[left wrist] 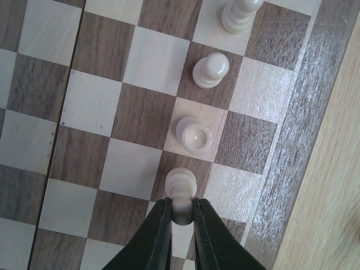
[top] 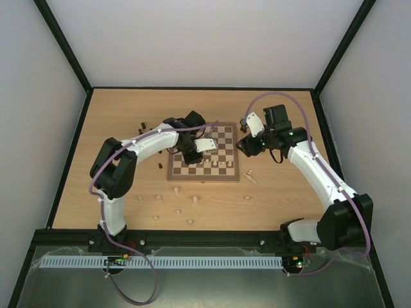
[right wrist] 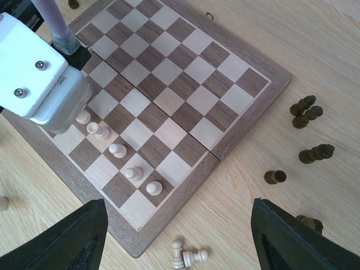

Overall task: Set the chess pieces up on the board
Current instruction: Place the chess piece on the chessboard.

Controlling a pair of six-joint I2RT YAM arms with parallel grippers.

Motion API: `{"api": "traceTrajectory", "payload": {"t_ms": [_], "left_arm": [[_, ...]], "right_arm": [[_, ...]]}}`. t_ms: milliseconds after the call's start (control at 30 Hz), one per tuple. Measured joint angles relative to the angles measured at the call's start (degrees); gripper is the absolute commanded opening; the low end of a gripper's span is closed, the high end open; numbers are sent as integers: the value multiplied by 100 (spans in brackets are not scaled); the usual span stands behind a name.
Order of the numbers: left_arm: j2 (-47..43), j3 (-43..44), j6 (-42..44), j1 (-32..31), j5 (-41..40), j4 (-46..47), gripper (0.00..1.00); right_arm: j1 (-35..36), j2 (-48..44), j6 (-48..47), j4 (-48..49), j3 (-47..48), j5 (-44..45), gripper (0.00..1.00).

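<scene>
The board [top: 223, 136] lies mid-table. My left gripper [left wrist: 181, 209] is shut on the head of a pale pawn [left wrist: 181, 181], whose base is over a dark square in the second row from the board's near rim [left wrist: 298, 129]. Several pale pawns [left wrist: 211, 69] stand in that same row; they also show in the right wrist view [right wrist: 117, 150]. In the top view my left gripper [top: 194, 156] is over the board's near left part. My right gripper [right wrist: 180, 239] is wide open and empty, above the table by the middle of the board's right edge, with two pale pieces [right wrist: 188, 257] nearer the front.
Several dark pieces [right wrist: 306, 109] lie on the table right of the board, others at its far left [top: 142, 126]. Loose pale pieces [top: 176, 190] are scattered on the tabletop in front of the board. The left arm's white wrist body [right wrist: 39, 73] hangs over the board.
</scene>
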Motion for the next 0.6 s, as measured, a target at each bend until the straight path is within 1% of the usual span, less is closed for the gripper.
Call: {"api": "traceTrajectory", "payload": {"t_ms": [233,433,600], "left_arm": [[118,59,4,0,-66,-11,5],[160,59,4,0,-72,-33,9],[160,59,4,0,-74,-33,14]], "right_arm": [[0,2,-4,0,0,-2,71],[0,20,-9,0,-4,-28,71],[0,24,-24,0,-4,-46,71]]}}
